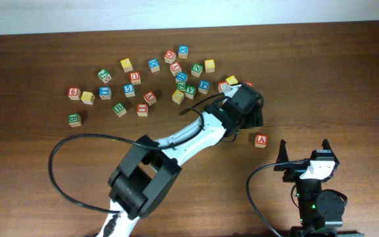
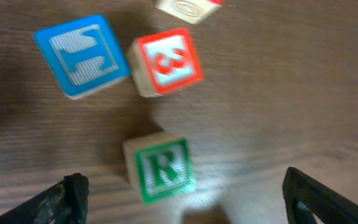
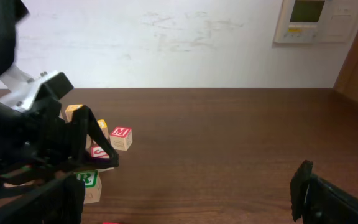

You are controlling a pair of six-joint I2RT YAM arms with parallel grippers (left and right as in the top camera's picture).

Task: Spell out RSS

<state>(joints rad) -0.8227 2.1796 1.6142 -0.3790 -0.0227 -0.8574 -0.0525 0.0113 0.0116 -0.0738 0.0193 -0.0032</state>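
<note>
A green R block [image 2: 160,168] lies on the wooden table between and just ahead of my left gripper's [image 2: 188,211] open fingers, not touched. A red 3 block [image 2: 166,62] and a blue block [image 2: 82,56] lie beyond it. In the overhead view my left gripper [image 1: 247,117] covers the R block. The right wrist view shows the R block [image 3: 87,180] and the red 3 block [image 3: 98,151] under the left arm. My right gripper [image 3: 185,208] is open and empty, at the front right [image 1: 304,151].
A red A block [image 1: 261,140] lies alone between the two grippers. Several letter blocks are scattered across the back of the table [image 1: 176,69]. A red M block [image 3: 120,137] and a yellow block [image 3: 73,111] sit by the left arm [image 1: 196,131].
</note>
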